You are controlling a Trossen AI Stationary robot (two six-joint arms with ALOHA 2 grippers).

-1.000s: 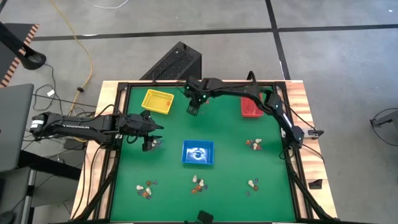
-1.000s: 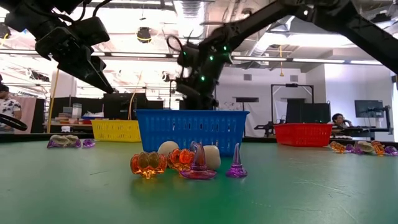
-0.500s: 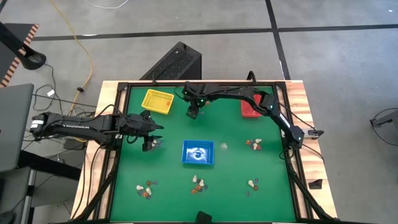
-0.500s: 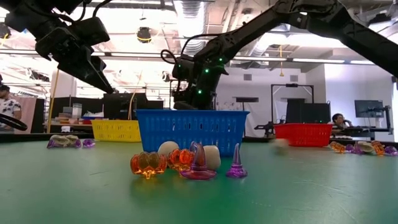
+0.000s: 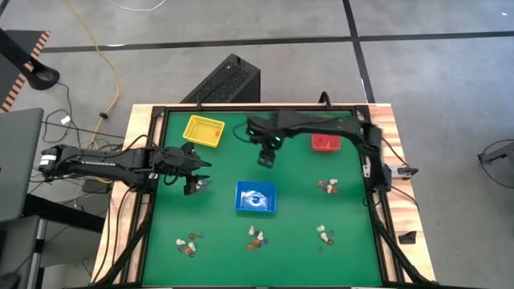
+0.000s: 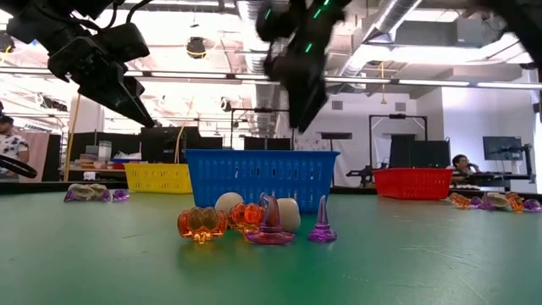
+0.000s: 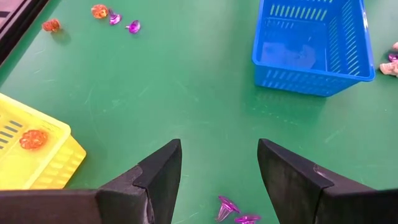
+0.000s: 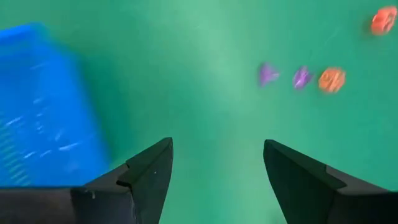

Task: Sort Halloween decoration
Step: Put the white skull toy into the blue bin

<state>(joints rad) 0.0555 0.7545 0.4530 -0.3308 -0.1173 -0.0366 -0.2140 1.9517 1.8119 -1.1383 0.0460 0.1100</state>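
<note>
Halloween decorations lie in small heaps on the green table: orange, purple and whitish trinkets [image 6: 254, 220] near the front edge, more at the front left [image 5: 186, 243], the front right [image 5: 324, 236] and the right [image 5: 328, 186]. One orange trinket [image 7: 32, 138] lies in the yellow tray [image 5: 203, 130]. My left gripper [image 7: 219, 163] hangs open at the left over purple trinkets [image 7: 229, 209], touching nothing. My right gripper [image 5: 267, 158] hangs open and high between the yellow tray and the red tray [image 5: 325, 143], beyond the blue tray [image 5: 256, 198]. It points steeply down and holds nothing.
The three trays stand apart: yellow at the far left, red at the far right, blue in the middle. A black frame [image 5: 152, 201] runs round the table. Bare green surface lies between the trays and the heaps. People sit in the room beyond the table.
My right gripper has moved a little toward the table's right and near edges and has risen a little. My left gripper has kept still. The heaps lie where they were.
</note>
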